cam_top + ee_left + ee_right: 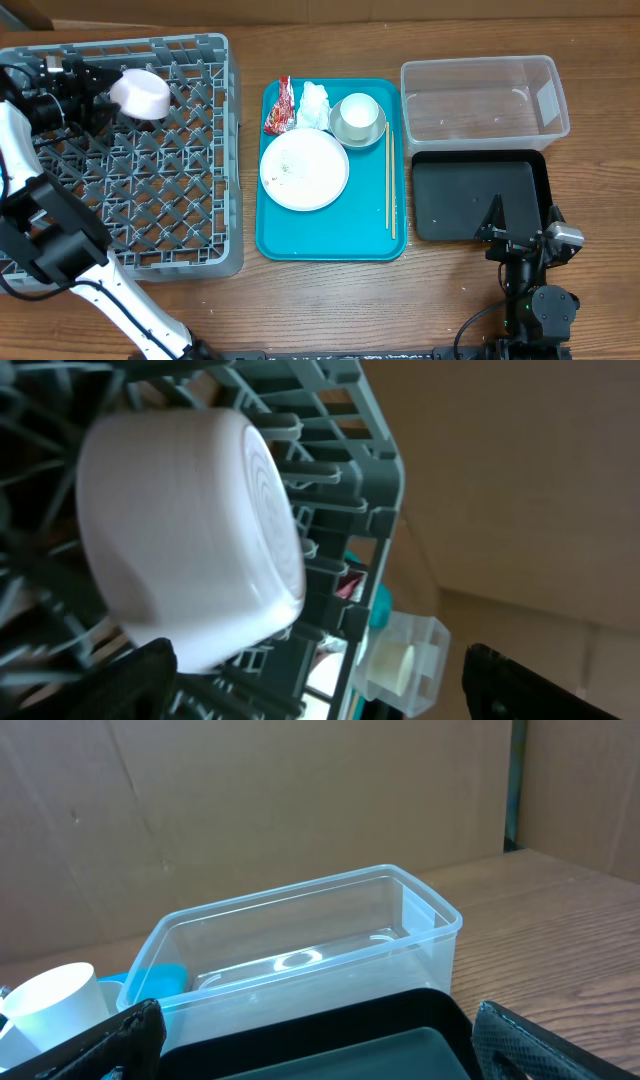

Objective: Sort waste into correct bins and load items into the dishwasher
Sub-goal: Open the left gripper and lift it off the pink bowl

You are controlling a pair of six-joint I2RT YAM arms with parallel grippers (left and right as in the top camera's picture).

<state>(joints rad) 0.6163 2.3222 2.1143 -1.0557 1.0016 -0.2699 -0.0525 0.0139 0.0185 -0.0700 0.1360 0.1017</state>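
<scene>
At the far left of the tabletop (250,300) sits the rack (150,220). One pinkish bowl (140,93) lies upside down in its far part. The left gripper (318,685) is just beside that bowl, on its left. Its fingers are spread wide and pinch nothing. Nothing else is in the rack.

To the right of the rack is the teal tray (330,235). All the other things are on it. The red wrapper (278,108) and the white tissue (315,103) lie side by side in its far left corner. The wrapper's long side runs from near to far. The plate (304,168) lies just nearer, with a few pale grains on it. A cup (357,108) sits in a small bowl (352,141) at the far right. Chopsticks (389,180) lie along the right edge, pointing near to far.

Further right come the clear tub (480,65) and, nearer, the black tray (450,200). Both are empty. The right gripper (315,1040) hangs over the black tray's near edge, spread wide, holding nothing.

So the waste lies to the right of the left gripper, and to the left of the right gripper and farther away. The right arm is closer to the bins, so I think it suits the wrapper best.
</scene>
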